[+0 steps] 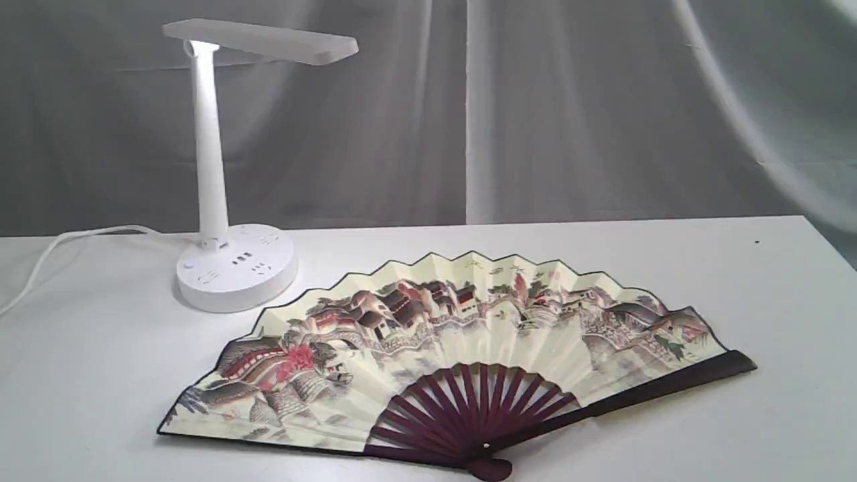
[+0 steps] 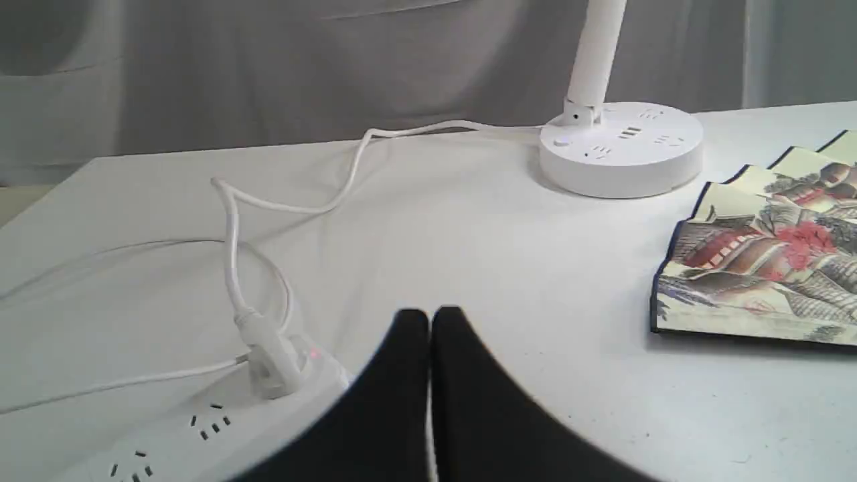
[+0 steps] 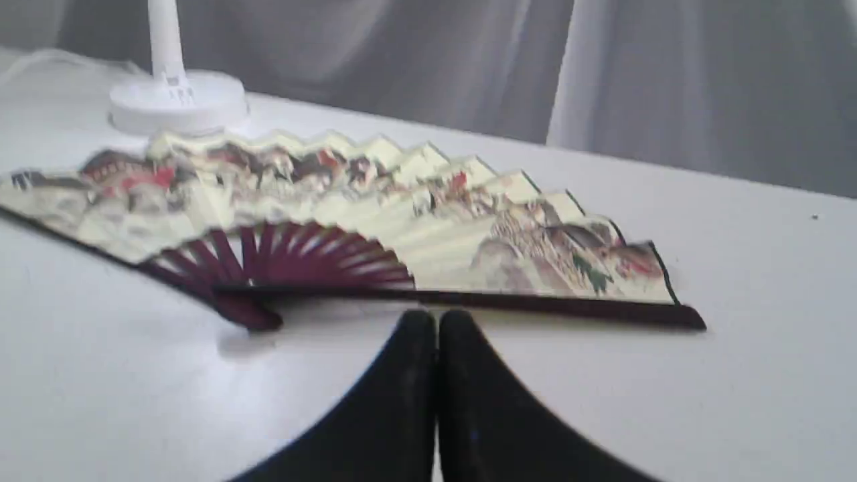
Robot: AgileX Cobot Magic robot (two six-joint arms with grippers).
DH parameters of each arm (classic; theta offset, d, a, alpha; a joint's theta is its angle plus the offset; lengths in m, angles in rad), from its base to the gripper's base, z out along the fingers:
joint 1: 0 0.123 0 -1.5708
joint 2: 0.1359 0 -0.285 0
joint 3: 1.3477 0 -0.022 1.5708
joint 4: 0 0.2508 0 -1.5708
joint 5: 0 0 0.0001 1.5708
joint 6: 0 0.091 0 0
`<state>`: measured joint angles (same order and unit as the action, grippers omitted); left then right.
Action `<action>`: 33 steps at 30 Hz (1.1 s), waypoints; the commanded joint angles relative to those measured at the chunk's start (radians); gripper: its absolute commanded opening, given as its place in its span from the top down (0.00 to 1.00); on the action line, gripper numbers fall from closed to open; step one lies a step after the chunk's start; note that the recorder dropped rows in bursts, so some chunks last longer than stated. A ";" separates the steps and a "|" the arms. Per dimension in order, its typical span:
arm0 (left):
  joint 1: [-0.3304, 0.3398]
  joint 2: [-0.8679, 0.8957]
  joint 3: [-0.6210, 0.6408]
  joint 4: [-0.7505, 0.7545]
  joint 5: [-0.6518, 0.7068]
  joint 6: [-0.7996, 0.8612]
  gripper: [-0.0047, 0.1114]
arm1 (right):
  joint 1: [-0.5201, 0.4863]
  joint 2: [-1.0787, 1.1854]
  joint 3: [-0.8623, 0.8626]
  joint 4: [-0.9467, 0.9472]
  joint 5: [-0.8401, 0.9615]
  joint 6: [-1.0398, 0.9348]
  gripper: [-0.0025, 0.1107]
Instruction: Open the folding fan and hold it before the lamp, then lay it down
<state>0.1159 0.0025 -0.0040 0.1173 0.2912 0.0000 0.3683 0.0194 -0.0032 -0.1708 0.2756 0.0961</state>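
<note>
The folding fan (image 1: 428, 335), pleated cream paper on maroon ribs, lies spread flat on the table (image 1: 736, 435) beside the round-based lamp (image 1: 211, 167). Only the left wrist view shows a white power strip (image 2: 201, 428). Left gripper (image 2: 430, 320) and right gripper (image 3: 436, 320): black jaws pressed together.

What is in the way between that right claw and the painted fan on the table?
Nothing visible. The right claw, closed, points at the dark outer rib of the folding fan from well above the table, and only a thin strip of white table shows between them. The lamp stands beyond the fan, off that path.
</note>
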 commanded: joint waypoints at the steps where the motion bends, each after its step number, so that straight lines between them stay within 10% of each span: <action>1: -0.004 -0.002 0.004 -0.003 -0.006 0.000 0.96 | 0.001 -0.002 0.003 0.000 0.042 -0.030 0.98; 14: -0.004 -0.002 0.004 -0.003 -0.006 0.000 0.96 | -0.288 -0.019 0.003 0.051 0.072 -0.086 0.98; 33: -0.004 -0.002 0.004 -0.003 -0.006 0.000 0.96 | -0.299 -0.019 0.003 0.055 0.070 -0.118 0.98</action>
<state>0.1159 0.0025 -0.0040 0.1173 0.2912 0.0000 0.0767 0.0049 -0.0032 -0.1258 0.3461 -0.0176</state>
